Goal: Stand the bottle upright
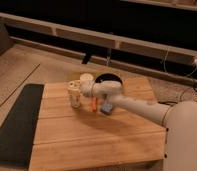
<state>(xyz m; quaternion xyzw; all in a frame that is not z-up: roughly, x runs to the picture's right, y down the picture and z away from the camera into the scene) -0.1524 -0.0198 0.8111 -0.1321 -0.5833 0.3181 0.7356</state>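
Observation:
The bottle (75, 96) is a small cream cylinder with a whitish cap. It stands about upright on the wooden table (92, 137), near the back left part. My gripper (81, 89) is at the bottle's upper right side, right against it. My white arm (137, 105) reaches in from the lower right. I cannot see whether the bottle's base rests fully on the wood.
A thin orange stick (94, 104) and a blue-grey flat block (107, 107) lie just right of the bottle, under my arm. A dark round object (108, 79) sits behind the arm. A black mat (14, 125) borders the table's left side.

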